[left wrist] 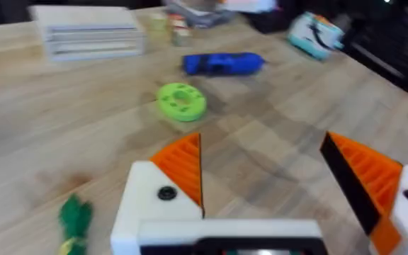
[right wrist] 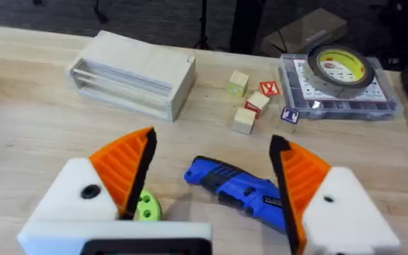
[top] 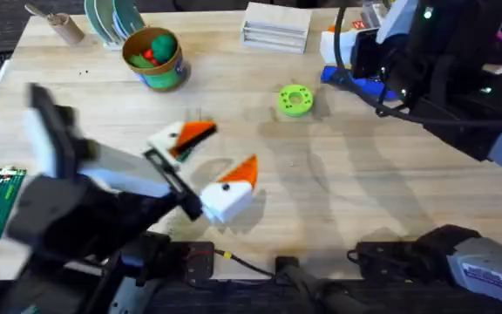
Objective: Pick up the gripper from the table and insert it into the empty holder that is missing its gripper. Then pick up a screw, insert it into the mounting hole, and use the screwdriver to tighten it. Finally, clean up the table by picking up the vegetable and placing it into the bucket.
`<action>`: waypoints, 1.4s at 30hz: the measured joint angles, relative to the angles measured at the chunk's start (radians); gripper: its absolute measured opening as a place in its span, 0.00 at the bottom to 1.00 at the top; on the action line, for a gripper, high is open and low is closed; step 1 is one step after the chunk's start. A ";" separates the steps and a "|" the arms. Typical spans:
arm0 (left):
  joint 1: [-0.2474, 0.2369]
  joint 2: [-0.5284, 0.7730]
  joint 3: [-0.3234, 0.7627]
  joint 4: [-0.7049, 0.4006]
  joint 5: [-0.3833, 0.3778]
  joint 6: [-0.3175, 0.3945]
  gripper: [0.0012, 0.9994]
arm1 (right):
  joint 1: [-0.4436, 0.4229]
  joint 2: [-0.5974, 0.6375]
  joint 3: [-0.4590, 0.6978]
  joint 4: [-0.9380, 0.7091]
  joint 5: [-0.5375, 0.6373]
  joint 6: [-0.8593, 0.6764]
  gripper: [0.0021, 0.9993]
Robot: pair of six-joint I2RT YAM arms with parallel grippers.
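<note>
Two claws are open now, each with both orange tips on its white mounts. The right claw [right wrist: 211, 188] hovers just above the screwdriver [right wrist: 239, 190], fingers apart on both sides of the blue body. To grasp well, I think it should descend straight, centre the handle between the pads and then close firmly. The left claw [left wrist: 275, 188] hangs low over the table [left wrist: 41, 120], near the vegetable [left wrist: 74, 216].
</note>
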 joint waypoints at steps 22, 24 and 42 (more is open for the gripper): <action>0.000 0.622 0.696 -0.602 -0.630 0.244 0.99 | 0.000 0.000 0.000 0.000 0.000 0.069 0.99; 0.000 0.654 0.696 -0.602 -0.637 0.252 0.99 | 0.000 0.000 0.000 0.000 0.000 0.072 0.99; 0.000 0.996 0.696 -0.610 -0.691 0.270 0.99 | 0.000 0.000 0.000 -0.004 0.000 0.072 0.99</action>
